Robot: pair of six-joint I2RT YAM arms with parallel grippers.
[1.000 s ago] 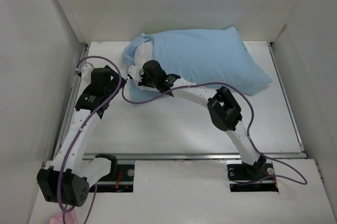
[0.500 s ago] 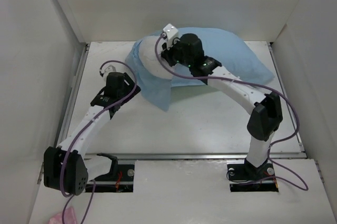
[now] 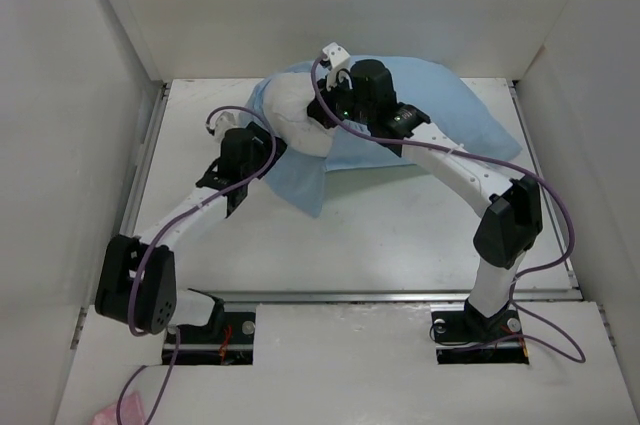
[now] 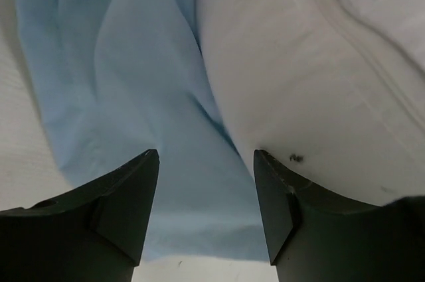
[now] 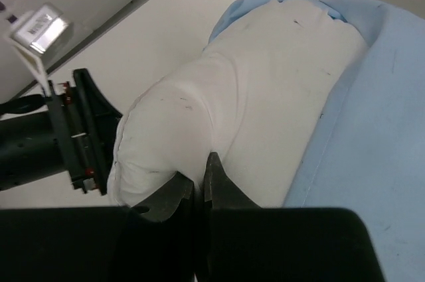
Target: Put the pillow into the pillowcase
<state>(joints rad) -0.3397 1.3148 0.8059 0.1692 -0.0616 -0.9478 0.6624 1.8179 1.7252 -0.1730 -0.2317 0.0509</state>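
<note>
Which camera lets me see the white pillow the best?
The right wrist view. The bare end of the pillow shows big and whole, poking out of the blue pillowcase. The top view shows only a small white patch. The left wrist view is too close: just some white beside blue cloth.

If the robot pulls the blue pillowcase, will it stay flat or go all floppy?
Probably floppy: the pillowcase lies in soft folds beside the pillow. Likely light too, being thin. It may bunch up rather than slide.
</note>
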